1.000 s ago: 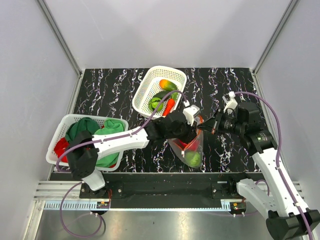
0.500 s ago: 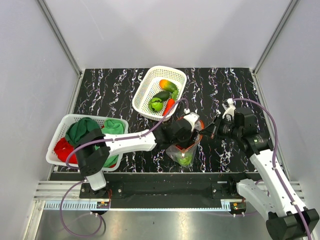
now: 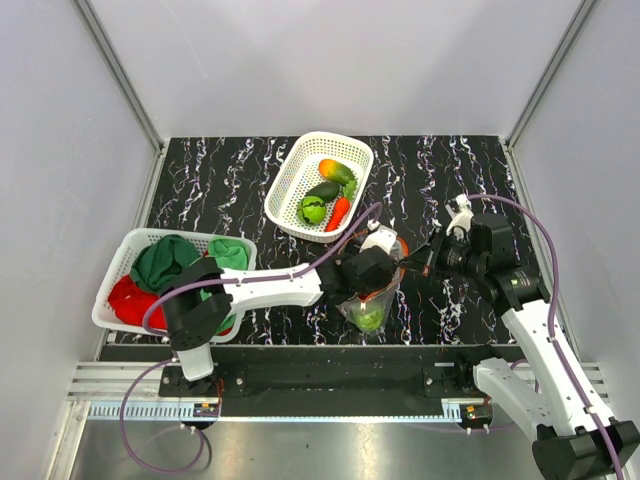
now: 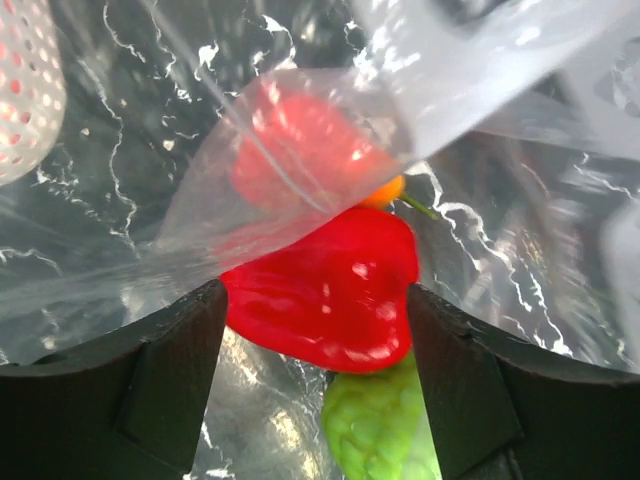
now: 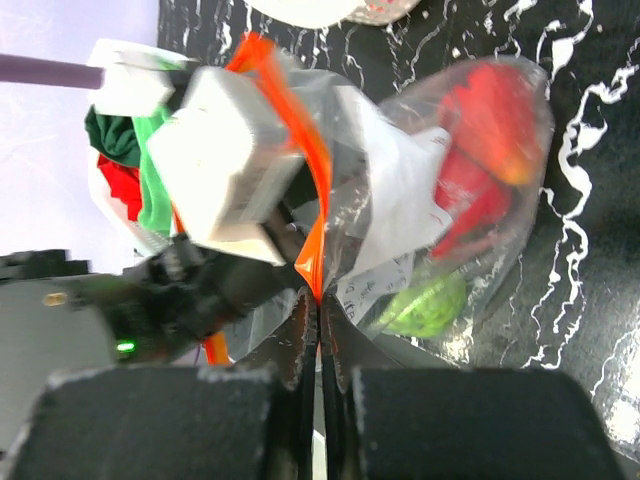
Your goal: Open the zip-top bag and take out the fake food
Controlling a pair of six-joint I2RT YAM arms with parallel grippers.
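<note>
A clear, crinkly zip-top bag (image 5: 470, 190) is held between two robot claws. The right claw (image 5: 318, 300) is pinched together on the bag's red-orange zip strip (image 5: 318, 215). The left claw (image 4: 315, 295) is inside the bag with its black fingers spread wide. Fake food (image 4: 340, 300) sits between them: a glossy red pepper (image 4: 300, 310) fills the gap, with a bumpy green piece (image 4: 375, 435) nearer the claw's base. Beyond the left claw, a white mesh basket (image 3: 290, 175) holds more plastic vegetables (image 3: 325, 190). Well off to that claw's left, a second mesh basket (image 3: 122, 262) holds soft red and green cloths (image 3: 175, 262).
</note>
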